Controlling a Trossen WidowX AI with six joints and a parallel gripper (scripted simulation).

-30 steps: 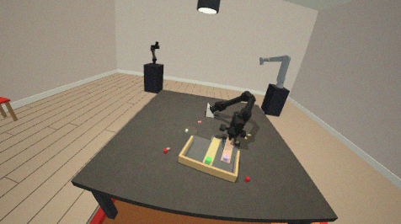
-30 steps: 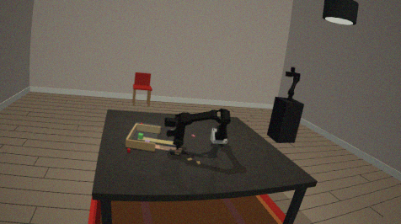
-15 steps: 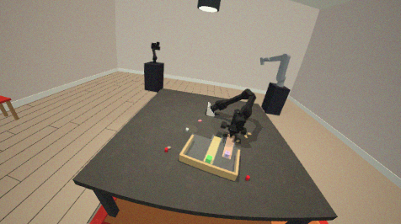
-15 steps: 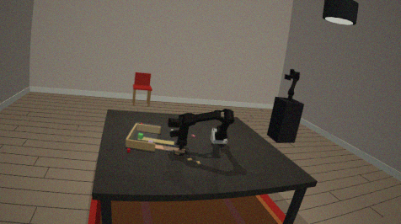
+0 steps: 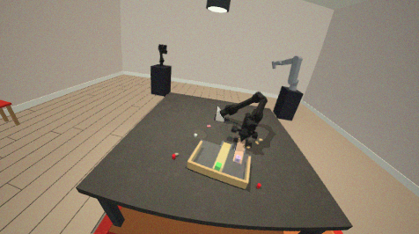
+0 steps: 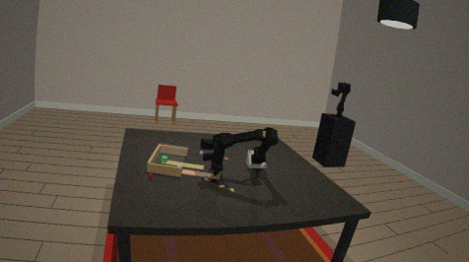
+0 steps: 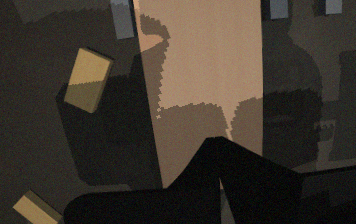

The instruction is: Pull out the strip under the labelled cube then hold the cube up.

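Your arm [image 5: 260, 99] [image 6: 243, 136] reaches up and over from its base by the white bracket [image 5: 219, 114] [image 6: 256, 160], bends high at the elbow, then drops steeply, so the gripper [image 5: 239, 140] [image 6: 216, 177] [image 7: 214, 145] points down just beyond the far, open side of the wooden tray [image 5: 216, 174] [image 6: 165, 168]. You have the hand clenched, fingers together, with the tips low at the far end of the pink strip [image 5: 238, 153] [image 6: 194, 172] [image 7: 215, 65]; whether they actually pinch it, you cannot tell from here. That strip lies partly in the tray and sticks out at the far side, towards the hand. The purple cube [image 5: 238, 158] [image 6: 180, 166] sits at its near end, inside the tray. To its left, the yellow strip [image 5: 224, 152] [image 6: 189, 165] carries the green cube [image 5: 218, 165] [image 6: 165, 159] at its near end. The label is too small to read, so which cube is yours you cannot tell; both are in the tray. Small tan blocks [image 5: 260, 139] [image 6: 232, 190] [image 7: 88, 80] lie scattered close beside the hand, around the strip's outer end. On the dark table [image 5: 145, 192] [image 6: 246, 210] there is one red cube [image 5: 173, 157] left of the tray and another red cube [image 5: 259, 186] just off its near right corner.
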